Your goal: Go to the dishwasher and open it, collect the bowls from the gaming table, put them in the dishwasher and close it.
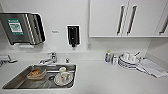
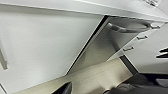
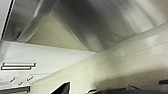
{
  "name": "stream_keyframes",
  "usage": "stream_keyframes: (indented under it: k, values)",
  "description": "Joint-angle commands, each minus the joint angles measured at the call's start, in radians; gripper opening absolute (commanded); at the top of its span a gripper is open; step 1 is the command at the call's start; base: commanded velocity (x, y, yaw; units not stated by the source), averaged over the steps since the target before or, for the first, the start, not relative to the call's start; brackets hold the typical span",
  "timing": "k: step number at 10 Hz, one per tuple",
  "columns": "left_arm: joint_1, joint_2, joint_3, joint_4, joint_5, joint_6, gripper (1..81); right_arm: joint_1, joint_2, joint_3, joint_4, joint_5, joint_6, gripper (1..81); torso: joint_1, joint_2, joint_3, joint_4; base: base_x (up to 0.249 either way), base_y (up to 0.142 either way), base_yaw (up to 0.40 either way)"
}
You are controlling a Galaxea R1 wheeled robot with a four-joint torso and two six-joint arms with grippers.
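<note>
The dishwasher (image 2: 105, 48) has a brushed stainless-steel front with a bar handle (image 2: 125, 28). In the left wrist view it sits under the counter beside white cabinet fronts (image 2: 45, 47), with a dark seam between them. The right wrist view holds the same steel front (image 3: 82, 22) and handle (image 3: 37, 21) close up, above the pale floor (image 3: 120, 62). A dark part of my left gripper (image 2: 65, 88) and of my right gripper (image 3: 62, 88) pokes in at the frame edge, apart from the steel. The gaming table and its bowls are out of view.
The head view looks down on a white counter (image 1: 100, 80) with a steel sink (image 1: 15, 82) holding dishes, and a tap (image 1: 50, 58). Stacked plates (image 1: 128, 61) and a cloth (image 1: 152, 67) lie at the right. A towel dispenser (image 1: 21, 27), a soap dispenser (image 1: 73, 35) and upper cabinets (image 1: 125, 17) hang on the wall.
</note>
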Motion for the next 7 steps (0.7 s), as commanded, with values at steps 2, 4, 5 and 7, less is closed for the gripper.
stream_keyframes:
  k: [2,4,5,7]
  values:
    - [-0.12,-0.063,0.128,0.057,0.102,-0.013,81.1,0.113,-0.065,0.023,0.01,-0.053,0.054,81.1,0.02,-0.032,0.0,0.0,0.0,0.0,0.0]
    - [-0.12,-0.052,0.147,0.07,0.105,-0.006,81.1,0.128,-0.074,0.027,0.01,-0.059,0.077,81.1,0.034,-0.058,0.0,0.0,0.0,0.0,0.0]
    - [-0.12,-0.044,0.171,0.112,0.105,-0.006,81.1,0.135,-0.077,0.022,0.013,-0.059,0.102,81.1,0.036,-0.061,0.0,0.0,0.0,0.0,0.0]
    - [-0.12,-0.024,0.184,0.143,0.099,-0.002,81.1,0.15,-0.091,0.022,0.013,-0.062,0.155,81.1,0.037,-0.061,0.0,0.0,0.0,0.0,0.0]
